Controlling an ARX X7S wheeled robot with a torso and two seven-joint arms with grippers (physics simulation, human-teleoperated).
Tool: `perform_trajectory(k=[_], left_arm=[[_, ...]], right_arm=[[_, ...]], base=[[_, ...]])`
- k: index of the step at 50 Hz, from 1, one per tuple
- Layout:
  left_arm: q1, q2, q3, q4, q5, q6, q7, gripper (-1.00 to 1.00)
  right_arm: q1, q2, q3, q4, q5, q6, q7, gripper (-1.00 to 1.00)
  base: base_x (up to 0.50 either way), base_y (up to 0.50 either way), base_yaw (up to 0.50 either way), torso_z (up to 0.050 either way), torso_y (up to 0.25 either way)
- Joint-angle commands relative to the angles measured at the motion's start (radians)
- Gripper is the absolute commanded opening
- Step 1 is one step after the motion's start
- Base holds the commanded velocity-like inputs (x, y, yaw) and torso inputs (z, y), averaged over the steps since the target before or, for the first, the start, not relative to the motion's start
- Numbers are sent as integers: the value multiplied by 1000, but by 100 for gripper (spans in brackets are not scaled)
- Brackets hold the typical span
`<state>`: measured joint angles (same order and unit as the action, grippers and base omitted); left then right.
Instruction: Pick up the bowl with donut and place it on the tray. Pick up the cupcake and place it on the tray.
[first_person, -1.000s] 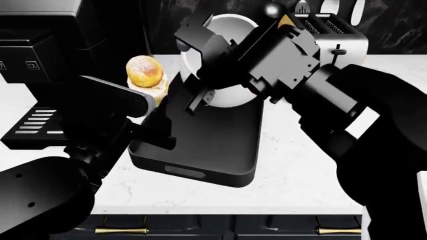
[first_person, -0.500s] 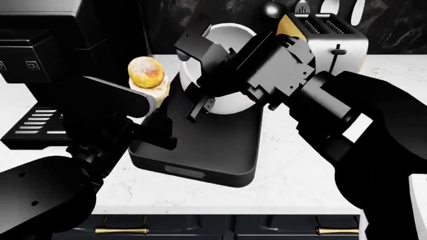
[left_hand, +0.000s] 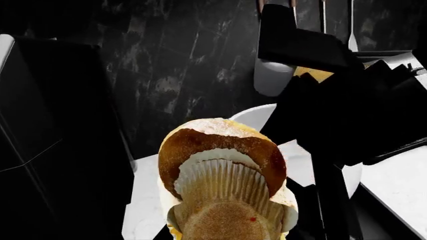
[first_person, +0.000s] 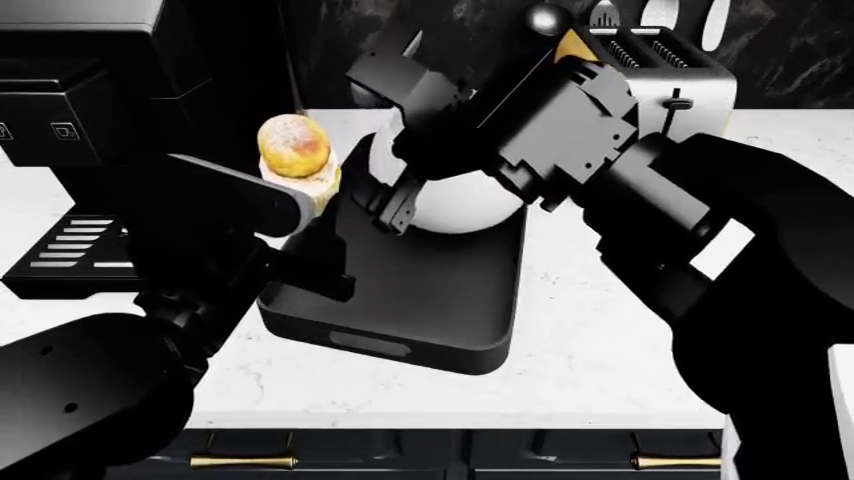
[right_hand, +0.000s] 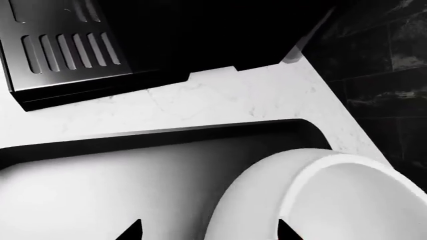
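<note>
A white marble-veined countertop (first_person: 601, 340) runs across the room in front of a dark, mottled stone back wall (left_hand: 173, 55), with dark cabinet fronts and brass pulls (first_person: 240, 461) below its front edge. A large black appliance with a slotted silver drip grille (right_hand: 67, 50) stands at the counter's left end, and a chrome two-slot toaster (first_person: 674, 85) sits at the back right. The long matte black tray (first_person: 441, 300) lies on the counter mid-scene. The big glossy white bowl (first_person: 454, 200) is at the tray's far end, tilted, its rim at the right gripper (first_person: 400, 190), whose jaws are open around the bowl's wall. The donut cannot be made out. The left gripper (first_person: 300, 205) holds the small yellow-wrapped, golden-topped cupcake (first_person: 294, 150) above the tray's far left corner, clenched around its wrapper.
</note>
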<state>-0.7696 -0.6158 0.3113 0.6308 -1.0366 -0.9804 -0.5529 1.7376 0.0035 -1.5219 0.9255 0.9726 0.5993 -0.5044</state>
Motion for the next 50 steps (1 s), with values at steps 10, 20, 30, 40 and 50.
perform_trajectory(k=[10,20,30,40,50], left_arm=[[7,-9,-16,31,-39,1,-33,-100],[2,-7,-19,45,-65,-9,-50,-100],[-19,-3,-20,41,-91,-22,-57,-100],[-20,-7,-18,42,-91,-18,-53,-100],[-30,10,-23,31,-140,-31,-75,-100]], right_arm=[[90,139,67,-237,78,94,138,100],[114,303,133,-480,172,181,285,100],[84,535,251,-860,337,212,487,100],[27,735,337,-1108,458,178,640,100],[-100,1017,418,-1464,544,50,821,100]], base=[[0,0,0,0,0],[0,0,0,1,0],[0,0,0,0,0],[0,0,0,0,0],[0,0,0,0,1]])
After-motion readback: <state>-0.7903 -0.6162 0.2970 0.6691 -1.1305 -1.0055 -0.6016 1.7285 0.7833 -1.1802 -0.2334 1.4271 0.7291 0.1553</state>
